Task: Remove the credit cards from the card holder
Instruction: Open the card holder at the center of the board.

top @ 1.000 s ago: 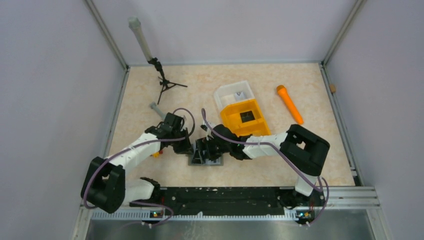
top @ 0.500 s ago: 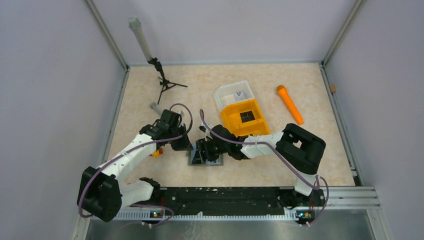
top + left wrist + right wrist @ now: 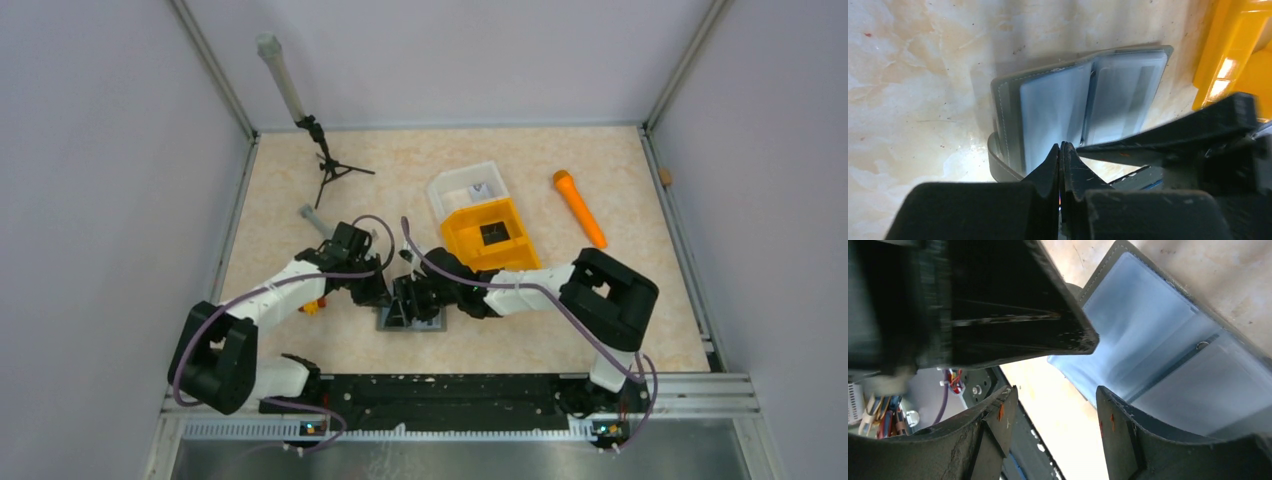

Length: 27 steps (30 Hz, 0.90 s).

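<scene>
Nearest the arm bases, the flat grey folding card holder (image 3: 425, 322) lies opened out on the beige marbled counter (image 3: 565, 358), between the two arms and just in front of both hands. In the left wrist view the holder (image 3: 1048, 105) shows two inner panels side by side, each filled by a pale grey-blue face. I cannot tell whether these are the credit cards or the slot coverings. The left hand (image 3: 1062, 150) is closed, its two black fingers pressed together with nothing visible between them, and its tips are at the near edge of the holder's left panel. The right hand (image 3: 1055, 390) is open with its jaws apart. Bare counter shows through the gap, and one finger (image 3: 1128, 435) lies over the edge of the holder (image 3: 1168, 340). From above, the left hand (image 3: 375, 292) and the right hand (image 3: 405, 300) stand close together, just beside one another. Beyond them sits an orange plastic bin (image 3: 460, 245) with a small dark flat thing inside, and a clear plastic tray (image 3: 445, 190) touches its far side. To the right lies an orange toy microphone (image 3: 579, 208). At the far left stands a small black tripod (image 3: 325, 165) carrying a tilted grey pole (image 3: 280, 75).
</scene>
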Tool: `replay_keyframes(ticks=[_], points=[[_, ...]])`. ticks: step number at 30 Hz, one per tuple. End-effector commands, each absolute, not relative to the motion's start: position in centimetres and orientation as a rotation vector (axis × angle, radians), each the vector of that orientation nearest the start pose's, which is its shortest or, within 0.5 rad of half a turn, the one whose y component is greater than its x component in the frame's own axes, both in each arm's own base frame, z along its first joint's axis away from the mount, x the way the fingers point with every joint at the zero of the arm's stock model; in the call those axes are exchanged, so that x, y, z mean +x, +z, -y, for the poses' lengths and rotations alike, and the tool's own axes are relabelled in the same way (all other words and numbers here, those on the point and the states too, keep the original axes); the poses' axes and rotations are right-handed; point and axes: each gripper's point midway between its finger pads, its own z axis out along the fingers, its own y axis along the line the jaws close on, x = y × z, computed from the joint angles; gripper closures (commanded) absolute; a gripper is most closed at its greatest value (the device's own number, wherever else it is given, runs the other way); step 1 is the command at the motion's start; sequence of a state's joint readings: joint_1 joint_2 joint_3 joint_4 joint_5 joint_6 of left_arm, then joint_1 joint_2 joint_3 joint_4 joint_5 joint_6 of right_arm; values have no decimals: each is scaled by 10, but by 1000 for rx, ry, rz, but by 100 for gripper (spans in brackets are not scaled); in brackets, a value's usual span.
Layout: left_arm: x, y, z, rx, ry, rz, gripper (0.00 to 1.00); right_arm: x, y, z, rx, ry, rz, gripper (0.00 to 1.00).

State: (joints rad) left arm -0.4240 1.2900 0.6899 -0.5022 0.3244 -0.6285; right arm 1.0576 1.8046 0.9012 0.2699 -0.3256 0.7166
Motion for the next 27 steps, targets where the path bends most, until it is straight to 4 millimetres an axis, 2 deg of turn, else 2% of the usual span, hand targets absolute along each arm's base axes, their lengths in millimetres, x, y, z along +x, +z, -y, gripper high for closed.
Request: replay_keyframes(ticks=[1, 8, 11, 17, 27], points=[[206, 54, 188, -151, -807, -2772, 100, 158, 96, -424, -615, 1211, -2323, 38], [201, 61, 191, -123, -814, -2758, 100, 173, 101, -375, -408, 1138, -2366, 32], [200, 62, 194, -113, -822, -2757, 100, 174, 96, -364, -359, 1140, -2395, 32], [199, 58, 204, -94, -839, -2763, 100, 171, 89, -364, -340, 1179, -2414, 32], [196, 38, 204, -95, -810, -2807, 100, 170, 73, -369, -345, 1185, -2451, 33]])
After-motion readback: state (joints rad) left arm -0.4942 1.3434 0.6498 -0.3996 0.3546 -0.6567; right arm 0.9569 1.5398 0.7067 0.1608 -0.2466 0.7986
